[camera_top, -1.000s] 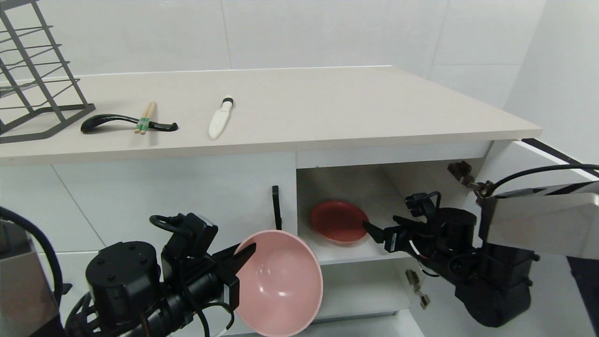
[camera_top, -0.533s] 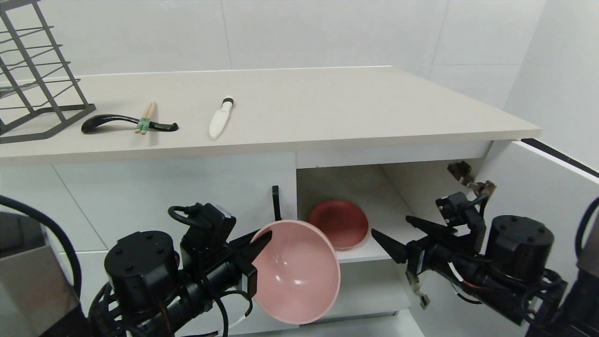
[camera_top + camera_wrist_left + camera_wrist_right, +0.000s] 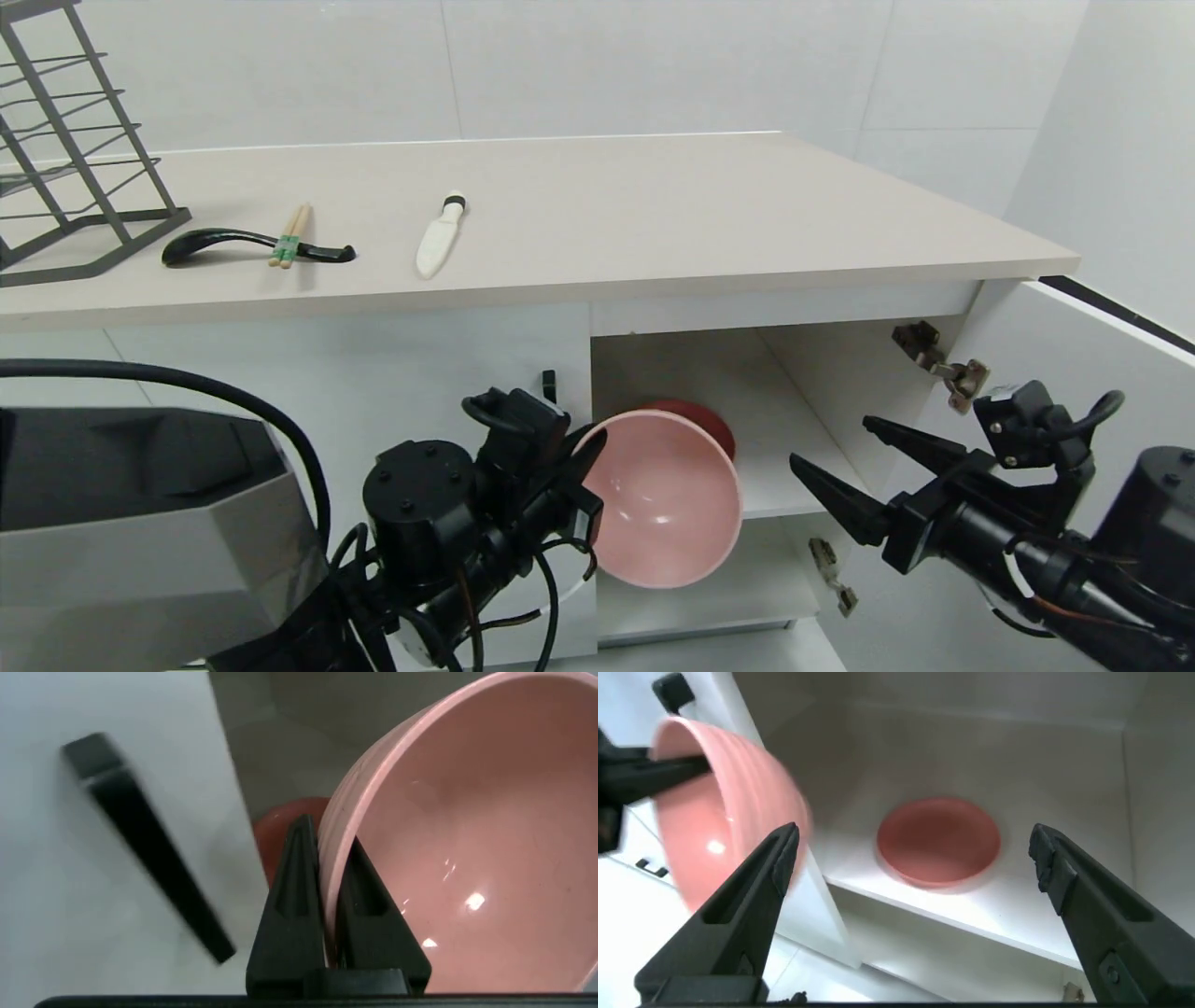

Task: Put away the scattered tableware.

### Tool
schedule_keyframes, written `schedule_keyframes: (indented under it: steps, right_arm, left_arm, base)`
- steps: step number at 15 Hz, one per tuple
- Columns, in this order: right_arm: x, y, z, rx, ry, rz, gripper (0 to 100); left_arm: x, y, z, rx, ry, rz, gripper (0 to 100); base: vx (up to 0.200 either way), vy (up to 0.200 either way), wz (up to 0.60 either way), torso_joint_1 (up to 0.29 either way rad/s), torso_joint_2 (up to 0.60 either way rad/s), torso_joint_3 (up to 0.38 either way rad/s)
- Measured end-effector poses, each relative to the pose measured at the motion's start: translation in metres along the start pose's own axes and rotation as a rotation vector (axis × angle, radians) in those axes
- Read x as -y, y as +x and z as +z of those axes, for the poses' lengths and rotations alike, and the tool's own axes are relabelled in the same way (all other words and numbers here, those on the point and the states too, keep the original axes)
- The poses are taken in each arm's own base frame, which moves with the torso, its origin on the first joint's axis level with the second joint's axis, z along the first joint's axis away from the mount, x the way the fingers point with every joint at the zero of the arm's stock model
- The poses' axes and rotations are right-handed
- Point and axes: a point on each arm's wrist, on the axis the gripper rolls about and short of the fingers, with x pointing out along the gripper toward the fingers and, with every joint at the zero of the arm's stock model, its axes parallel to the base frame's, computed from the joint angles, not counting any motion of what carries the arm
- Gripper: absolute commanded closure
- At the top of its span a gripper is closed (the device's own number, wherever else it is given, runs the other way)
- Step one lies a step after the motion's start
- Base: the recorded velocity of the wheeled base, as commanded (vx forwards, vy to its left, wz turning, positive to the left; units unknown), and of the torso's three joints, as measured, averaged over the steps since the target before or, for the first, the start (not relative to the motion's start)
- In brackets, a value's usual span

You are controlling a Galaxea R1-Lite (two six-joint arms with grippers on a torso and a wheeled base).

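Your left gripper (image 3: 325,854) is clamped tight on the rim of the glossy, light pink bowl (image 3: 667,499), one finger inside and one against its ribbed outer wall. It holds the bowl tipped on edge, hollow turned back toward the robot's head. The shallow, matte red round plate (image 3: 938,842) lies flat on the white cabinet shelf (image 3: 1008,905) just beyond that bowl, so I'd judge this arm the nearer. Your right gripper (image 3: 830,440) is spread wide and empty, off to the bowl's right.

The head camera looks down from farther back on the surface (image 3: 653,205) and open cabinet (image 3: 794,373); both wrist cameras face into that cabinet close up, sharing the pink bowl (image 3: 719,812)
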Motion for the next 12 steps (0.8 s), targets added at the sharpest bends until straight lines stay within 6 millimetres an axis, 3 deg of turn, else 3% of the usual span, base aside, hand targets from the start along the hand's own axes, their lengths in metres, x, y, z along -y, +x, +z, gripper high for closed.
schedule_keyframes:
  steps: [6, 9, 12]
  right_arm:
    - [-0.006, -0.013, -0.004, -0.026, -0.001, 0.025, 0]
    - [-0.006, -0.008, -0.007, -0.041, 0.000, 0.026, 0]
    - [-0.004, 0.004, -0.011, -0.057, 0.001, 0.019, 0]
  left_arm:
    - [0.030, 0.032, -0.008, 0.030, -0.007, 0.079, 100]
    - [0.051, 0.042, -0.010, 0.048, -0.018, 0.094, 100]
    - [0.059, 0.044, -0.013, 0.046, -0.019, 0.082, 100]
  base:
    - [0.000, 0.000, 0.00, 0.000, 0.00, 0.000]
    - [0.000, 0.000, 0.00, 0.000, 0.00, 0.000]
    - [0.000, 0.000, 0.00, 0.000, 0.00, 0.000]
